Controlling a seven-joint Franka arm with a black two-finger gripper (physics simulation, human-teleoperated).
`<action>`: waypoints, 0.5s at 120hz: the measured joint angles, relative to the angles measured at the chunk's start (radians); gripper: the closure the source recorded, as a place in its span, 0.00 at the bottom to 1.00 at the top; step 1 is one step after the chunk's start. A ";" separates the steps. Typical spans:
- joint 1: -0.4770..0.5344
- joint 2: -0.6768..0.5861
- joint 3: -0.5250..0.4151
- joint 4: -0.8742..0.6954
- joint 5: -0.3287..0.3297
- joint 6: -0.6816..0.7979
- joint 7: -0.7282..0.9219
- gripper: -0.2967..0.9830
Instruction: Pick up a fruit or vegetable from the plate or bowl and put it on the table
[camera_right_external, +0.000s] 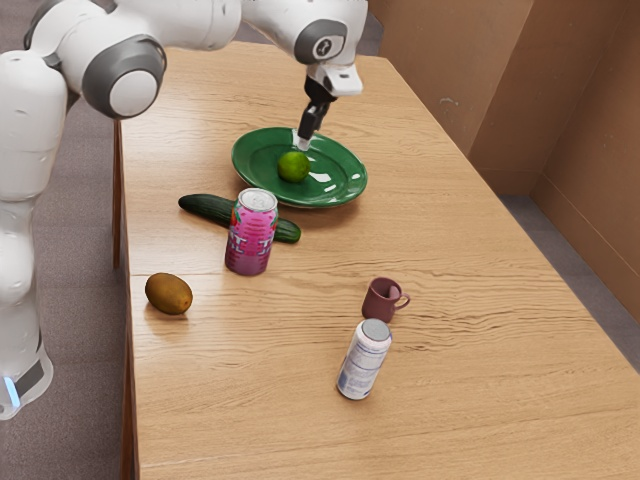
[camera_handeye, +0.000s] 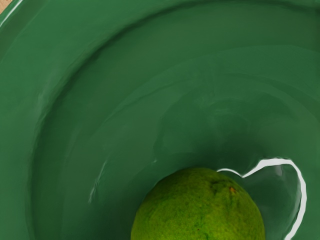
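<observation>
My gripper (camera_right_external: 303, 143) is over the green plate (camera_right_external: 346, 184) in the exterior view, pointing down just above and behind a round green lime (camera_right_external: 293, 167). Whether it touches the fruit is unclear from this angle. The lime rests in the plate's hollow. From the wrist camera, the top of the lime (camera_handeye: 200, 210) shows close under the hand, with the glossy green plate (camera_handeye: 125, 120) around it.
A cucumber (camera_right_external: 208, 207) lies beside the plate, partly behind a pink can (camera_right_external: 250, 235). A brown kiwi-like fruit (camera_right_external: 169, 294) sits near the table's edge (camera_right_external: 131, 380). A dark red mug (camera_right_external: 380, 300) stands behind a white can (camera_right_external: 364, 360).
</observation>
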 joint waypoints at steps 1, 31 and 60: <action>0.000 -0.001 -0.001 -0.004 -0.001 0.001 0.003 0.23; -0.001 -0.038 -0.006 -0.105 -0.011 0.042 0.073 0.23; -0.001 -0.040 -0.006 -0.168 -0.014 0.090 0.115 0.23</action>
